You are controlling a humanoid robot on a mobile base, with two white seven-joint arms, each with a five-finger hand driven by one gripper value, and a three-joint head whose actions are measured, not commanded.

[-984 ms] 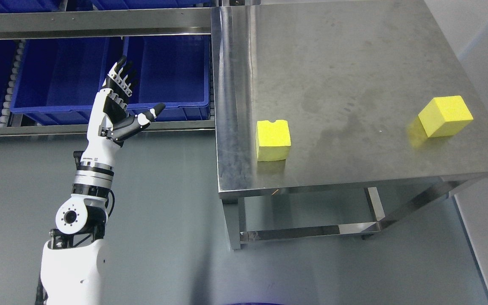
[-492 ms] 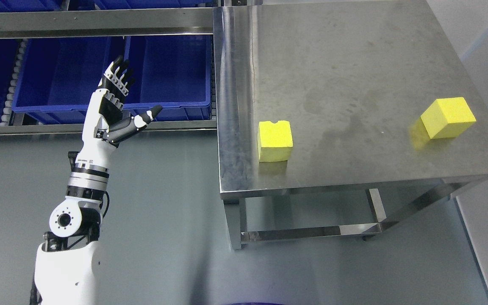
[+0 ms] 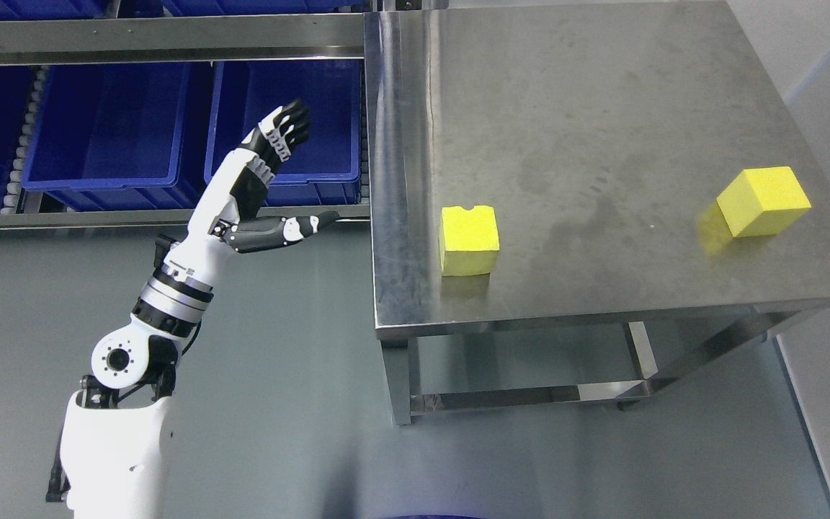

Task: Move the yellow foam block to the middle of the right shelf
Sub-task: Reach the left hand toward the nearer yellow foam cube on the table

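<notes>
Step in hand: reaching toward the near foam block; nothing is grasped yet, so the task looks barely begun.
Left hand [image 3: 271, 180]: raised off the table's left edge, in front of the blue bins [image 3: 170, 122]; fingers slightly bent and close together, thumb stuck out sideways toward the table, holding nothing.
Right arm: out of view.
Near block [image 3: 468, 239]: a yellow foam cube on the steel table [image 3: 602, 108], close to the front-left corner, with a small notch in its top back edge; it stands flat and apart from everything.
Far block [image 3: 764, 200]: a second yellow cube near the table's right edge, turned at an angle, well apart from the first.
Which block: the task does not say; the near one is my guess, as it lies closest to the working hand.
Approach: bring the hand over the table's rim, not through it, as the steel edge lies between the palm and the cube.
Grip: come in with thumb on one flat face and fingers on the opposite face, centred so the cube does not twist.
Pressure: foam gives, so close gently; a hard squeeze would deform it and may make it spring out.
Risk: a low sideways sweep could push the block along the smooth steel instead of catching it.
Goal shelf: the right shelf's middle level cannot be made out here.
</notes>
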